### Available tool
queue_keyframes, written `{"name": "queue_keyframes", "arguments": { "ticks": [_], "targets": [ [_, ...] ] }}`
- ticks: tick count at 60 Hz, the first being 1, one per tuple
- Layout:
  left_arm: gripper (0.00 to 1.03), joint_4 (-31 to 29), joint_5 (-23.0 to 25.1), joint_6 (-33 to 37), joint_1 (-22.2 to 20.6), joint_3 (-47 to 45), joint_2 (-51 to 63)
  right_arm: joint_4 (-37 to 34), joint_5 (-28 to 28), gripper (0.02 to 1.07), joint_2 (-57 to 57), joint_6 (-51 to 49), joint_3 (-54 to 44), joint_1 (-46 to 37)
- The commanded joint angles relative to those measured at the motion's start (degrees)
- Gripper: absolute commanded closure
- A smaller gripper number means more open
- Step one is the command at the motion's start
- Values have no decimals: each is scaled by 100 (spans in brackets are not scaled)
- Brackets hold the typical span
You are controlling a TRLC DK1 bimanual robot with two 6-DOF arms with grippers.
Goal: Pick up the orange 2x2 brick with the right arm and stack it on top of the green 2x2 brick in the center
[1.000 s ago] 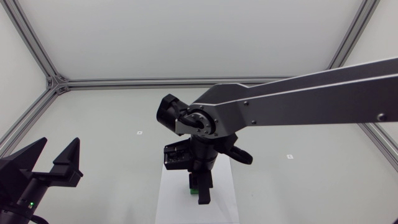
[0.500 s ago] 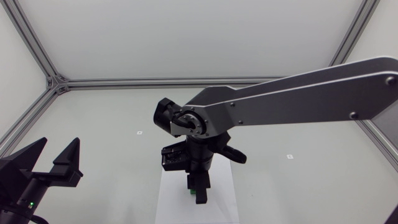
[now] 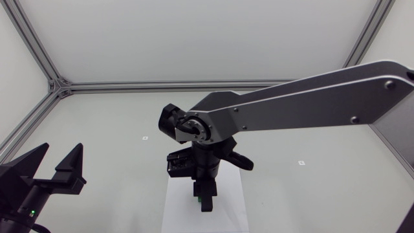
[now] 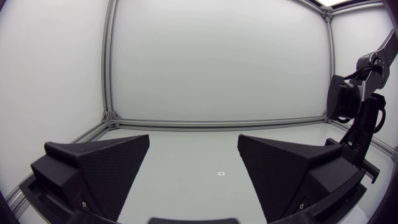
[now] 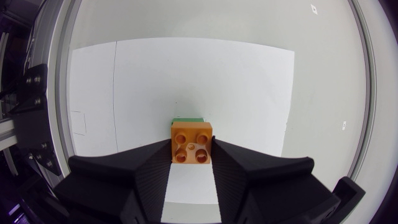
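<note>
In the right wrist view the orange 2x2 brick (image 5: 191, 143) sits studs-up between my right gripper's (image 5: 191, 151) fingers, which are shut on its two sides. Directly beneath it lies the green 2x2 brick (image 5: 186, 119), showing only as a thin green strip ahead of the orange one. I cannot tell whether the two bricks touch. In the head view my right gripper (image 3: 206, 199) points straight down over the white sheet (image 3: 174, 210), with a sliver of the green brick (image 3: 198, 199) beside its fingers; the orange brick is hidden there. My left gripper (image 3: 57, 169) (image 4: 194, 142) stands open and empty at the near left.
The white sheet (image 5: 143, 81) lies flat on the grey table under the bricks. Small markers dot the table (image 3: 145, 138) (image 3: 301, 162). Aluminium frame posts (image 3: 55, 83) run along the table's edges.
My right arm has moved slightly, with its gripper coming down a little over the green brick. The left arm has not moved.
</note>
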Motion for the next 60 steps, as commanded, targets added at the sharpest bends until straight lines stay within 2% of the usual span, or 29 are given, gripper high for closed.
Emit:
{"name": "queue_keyframes", "arguments": {
  "ticks": [1, 60],
  "targets": [
    [4, -84, 23, 73, 16, -235, -45, -112, -11, 99, 174, 106, 77, -6],
    [4, -76, 23, 73, 16, -235, -45, -103, 7, 100, 341, 194, 7, 20]
  ]
}}
